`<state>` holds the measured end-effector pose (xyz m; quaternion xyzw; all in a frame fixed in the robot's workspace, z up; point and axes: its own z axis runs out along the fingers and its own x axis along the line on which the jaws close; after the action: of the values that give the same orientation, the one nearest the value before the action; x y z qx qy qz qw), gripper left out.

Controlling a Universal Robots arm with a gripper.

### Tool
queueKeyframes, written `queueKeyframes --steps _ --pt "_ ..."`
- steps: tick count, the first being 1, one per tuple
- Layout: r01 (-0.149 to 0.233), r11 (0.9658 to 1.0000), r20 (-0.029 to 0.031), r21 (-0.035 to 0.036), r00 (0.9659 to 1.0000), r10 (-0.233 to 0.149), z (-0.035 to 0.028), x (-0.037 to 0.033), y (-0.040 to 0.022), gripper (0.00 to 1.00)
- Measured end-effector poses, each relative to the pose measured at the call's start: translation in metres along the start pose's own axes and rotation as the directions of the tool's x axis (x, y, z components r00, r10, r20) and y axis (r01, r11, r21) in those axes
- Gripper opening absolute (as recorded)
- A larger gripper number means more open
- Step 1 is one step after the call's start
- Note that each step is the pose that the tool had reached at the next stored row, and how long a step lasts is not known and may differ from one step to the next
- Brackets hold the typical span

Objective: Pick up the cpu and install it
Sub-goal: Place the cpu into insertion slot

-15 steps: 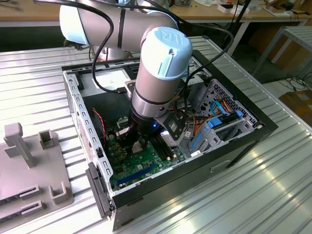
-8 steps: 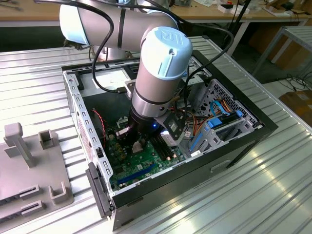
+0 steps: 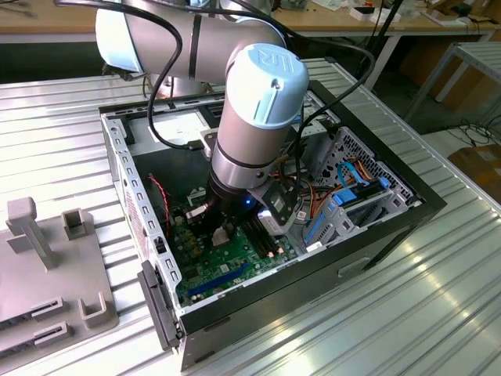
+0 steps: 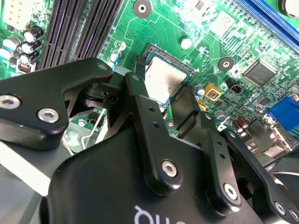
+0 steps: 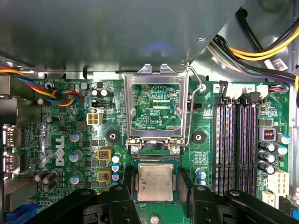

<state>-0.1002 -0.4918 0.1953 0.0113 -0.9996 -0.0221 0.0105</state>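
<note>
I'm down inside the open black computer case, walls close all round. The small square silver-topped cpu lies flat in the dark socket frame near the middle of the green motherboard, my black claw astride it. Clamped or loose, I cannot tell. The silver load plate stands hinged open just beyond, wire lever alongside. Black memory slots run parallel to one cpu edge and small capacitors crowd the other. It's square, with no long axis, metal face up.
</note>
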Motion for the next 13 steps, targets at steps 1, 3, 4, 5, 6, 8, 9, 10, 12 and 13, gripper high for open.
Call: queueKeyframes --steps 1,3,4,5,6,8,9,10,12,13 --pt "0.0 1.0 -0.0003 -0.0016 1.0 0.0 0.0007 0.0 0.0 0.47" --pt "0.0 1.0 -0.0002 -0.0025 1.0 0.0 0.0008 0.0 0.0 0.47" --pt "0.0 1.0 -0.0002 -0.0027 1.0 0.0 0.0008 -0.0001 0.0 0.47" --pt "0.0 1.0 -0.0002 -0.0026 1.0 0.0 0.0008 0.0 0.0 0.47" --pt "0.0 1.0 -0.0002 -0.0027 1.0 0.0 0.0008 -0.0001 0.0 0.47" --pt "0.0 1.0 -0.0002 -0.0028 1.0 0.0 0.0009 -0.0001 0.0 0.47" --pt "0.0 1.0 -0.0002 -0.0028 1.0 0.0 0.0009 -0.0001 0.0 0.47" --pt "0.0 1.0 -0.0002 -0.0028 1.0 0.0 0.0009 0.0 0.0 0.47" --pt "0.0 1.0 -0.0003 -0.0028 1.0 0.0 0.0009 -0.0001 0.0 0.47" --pt "0.0 1.0 -0.0002 -0.0033 1.0 0.0 0.0009 -0.0001 0.0001 0.47"
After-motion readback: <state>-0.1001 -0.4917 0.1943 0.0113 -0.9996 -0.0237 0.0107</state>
